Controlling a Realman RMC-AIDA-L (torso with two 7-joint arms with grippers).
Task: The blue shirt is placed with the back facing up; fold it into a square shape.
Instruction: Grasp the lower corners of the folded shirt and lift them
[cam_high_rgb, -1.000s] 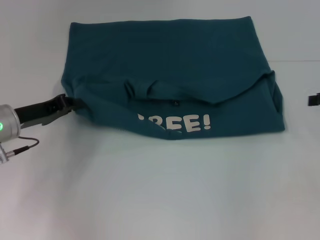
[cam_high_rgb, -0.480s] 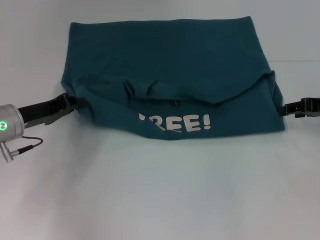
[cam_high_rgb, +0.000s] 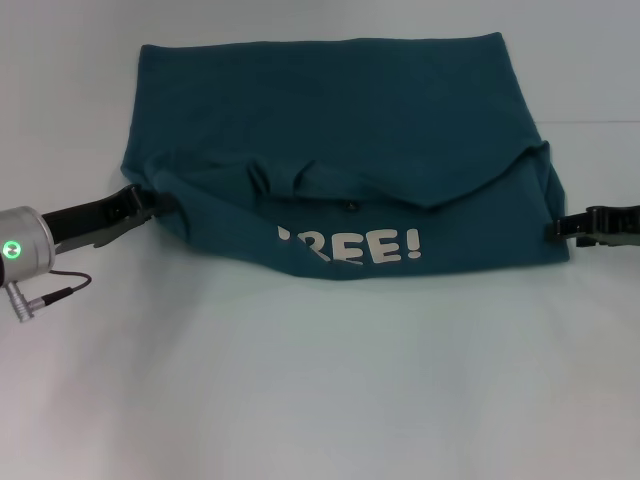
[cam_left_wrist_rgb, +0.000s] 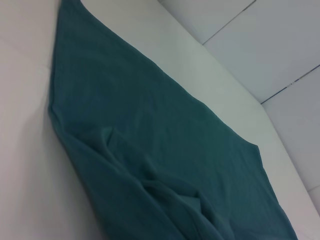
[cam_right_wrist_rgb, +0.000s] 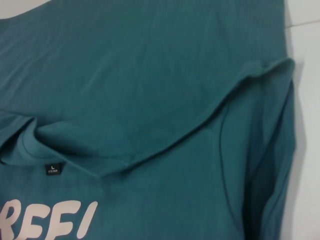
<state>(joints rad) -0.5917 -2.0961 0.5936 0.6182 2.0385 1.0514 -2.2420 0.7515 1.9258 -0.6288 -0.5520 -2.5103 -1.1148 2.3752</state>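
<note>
The blue shirt (cam_high_rgb: 340, 150) lies on the white table (cam_high_rgb: 320, 380), well across the middle and toward the far side. Its near portion is turned over on itself, so the white lettering (cam_high_rgb: 350, 245) of the front shows along the near edge, with a small size label (cam_right_wrist_rgb: 52, 169) just beyond it and a rumpled ridge of cloth running across the middle. Past that ridge the plain back stretches flat to the far hem.

The left gripper (cam_high_rgb: 140, 203) sits low at the shirt's left edge, touching the cloth near the folded corner; its fingers are pinched on fabric. The right gripper (cam_high_rgb: 565, 228) is low at the right edge, its tip at the cloth; whether its fingers are parted or pinched cannot be told.

The step in hand appears to be taking hold of both side edges for another fold. The next move likely calls for a sure pinch on both sides, then an even, matched lift so the ridge flattens instead of bunching.
</note>
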